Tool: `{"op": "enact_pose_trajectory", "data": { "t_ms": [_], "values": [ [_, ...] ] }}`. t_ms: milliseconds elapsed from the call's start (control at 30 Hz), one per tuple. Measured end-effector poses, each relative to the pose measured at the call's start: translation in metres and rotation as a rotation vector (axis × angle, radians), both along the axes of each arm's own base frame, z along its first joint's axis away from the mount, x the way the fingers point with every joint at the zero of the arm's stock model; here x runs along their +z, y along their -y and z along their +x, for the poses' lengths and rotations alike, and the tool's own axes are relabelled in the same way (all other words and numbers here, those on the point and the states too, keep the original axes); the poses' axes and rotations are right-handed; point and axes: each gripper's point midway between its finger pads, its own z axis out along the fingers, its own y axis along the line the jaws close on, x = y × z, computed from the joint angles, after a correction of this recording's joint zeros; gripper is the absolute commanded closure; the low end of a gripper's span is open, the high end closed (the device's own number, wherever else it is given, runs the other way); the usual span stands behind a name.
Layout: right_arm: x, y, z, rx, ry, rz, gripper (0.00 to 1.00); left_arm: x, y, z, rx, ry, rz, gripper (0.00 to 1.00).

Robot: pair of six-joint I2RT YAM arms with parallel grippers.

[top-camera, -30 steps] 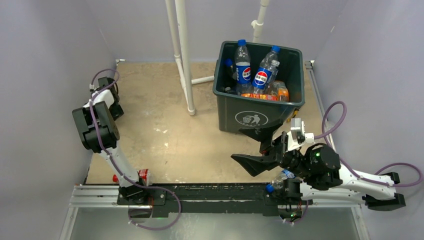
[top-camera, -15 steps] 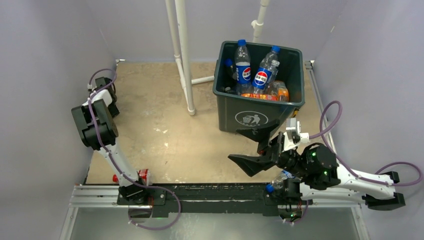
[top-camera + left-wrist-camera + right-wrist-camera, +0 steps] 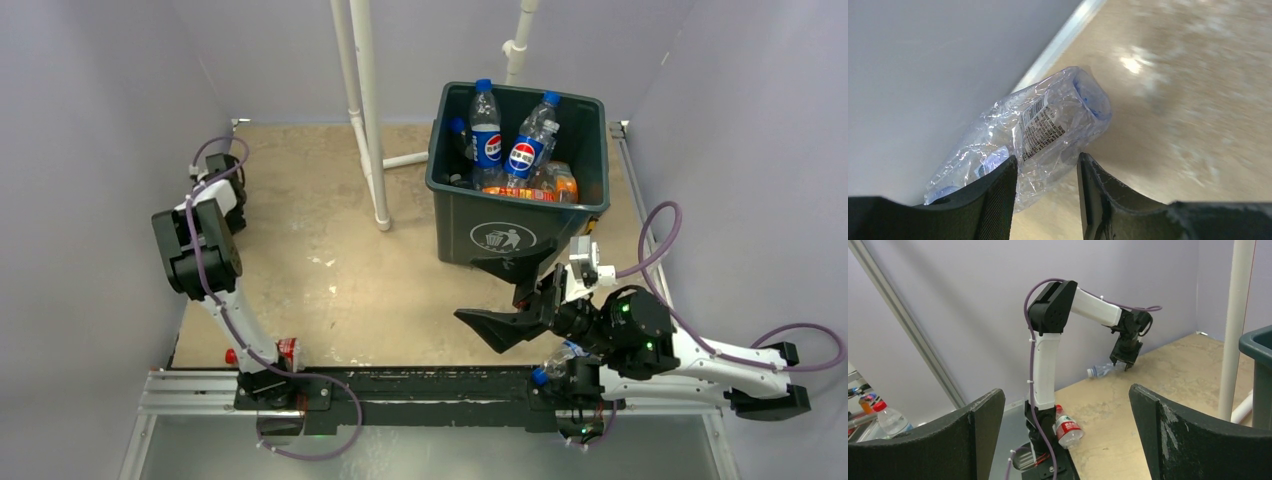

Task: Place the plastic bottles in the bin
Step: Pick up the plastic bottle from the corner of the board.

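Your left gripper (image 3: pixel 1046 160) has its jaws clamped on a crushed clear plastic bottle (image 3: pixel 1048 120). It's well to the left of the big dark green-grey square plastic bin (image 3: pixel 500 235), right up against the pale wall (image 3: pixel 923 65). I can't tell from these views whether the bottle is off the beige table (image 3: pixel 330 290) yet.

Things I'd worry about:

- That bottle is crumpled and slick, and a good part of it pokes out past the fingertips. A quick swing toward the bin could make it twist or squirt out.
- The white upright pipe (image 3: pixel 368 120) stands between your left gripper and the bin. A straight line across probably clips the bottle on it, so go around on the near side or lift high.
- Your right gripper (image 3: pixel 508 295) sits just in front of the bin with its jaws wide apart and nothing in them. If the left arm comes in low from that side, the two could meet.
- The bin already holds several blue-labelled bottles (image 3: pixel 487 130) standing tall toward the rim. Let go too low or too near the edge and the new one may bounce back out.

Also, a red-labelled bottle (image 3: pixel 285 352) lies far from the bin by the left arm's base. A blue-capped bottle (image 3: pixel 560 358) is tucked under the right arm.
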Motion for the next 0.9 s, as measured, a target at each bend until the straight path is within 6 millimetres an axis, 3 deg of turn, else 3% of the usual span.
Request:
{"op": "enact_pose_trajectory", "data": {
  "t_ms": [33,400,467,500,533,567,633,667,767,900],
  "values": [
    [0.000,0.000,0.000,0.000,0.000,-0.001,0.01,0.000,0.007,0.004,-0.011,0.004,0.000,1.00],
    [-0.002,0.000,0.002,-0.012,-0.005,-0.005,0.01,0.005,0.096,0.044,-0.185,0.061,-0.016,1.00],
    [-0.002,-0.001,0.004,-0.020,-0.008,-0.006,0.01,0.009,0.121,0.049,-0.222,0.088,-0.039,1.00],
    [-0.003,-0.001,0.005,-0.025,-0.010,-0.008,0.01,0.011,0.136,0.051,-0.243,0.108,-0.059,0.95],
    [-0.003,-0.002,0.005,-0.027,-0.010,-0.010,0.01,0.013,0.153,0.052,-0.272,0.123,-0.081,0.81],
    [-0.004,-0.002,0.006,-0.033,-0.011,-0.015,0.01,0.017,0.171,0.052,-0.301,0.140,-0.101,0.57],
    [-0.005,-0.003,0.008,-0.040,-0.013,-0.019,0.01,0.025,0.198,0.050,-0.351,0.170,-0.142,0.17],
    [-0.005,-0.003,0.009,-0.046,-0.015,-0.019,0.01,0.031,0.209,0.047,-0.373,0.183,-0.160,0.06],
    [-0.005,-0.002,0.011,-0.058,-0.019,-0.017,0.01,0.056,0.219,0.043,-0.389,0.234,-0.180,0.01],
    [-0.005,-0.002,0.012,-0.062,-0.020,-0.015,0.01,0.087,0.205,0.041,-0.369,0.275,-0.166,0.01]
  ]
}}
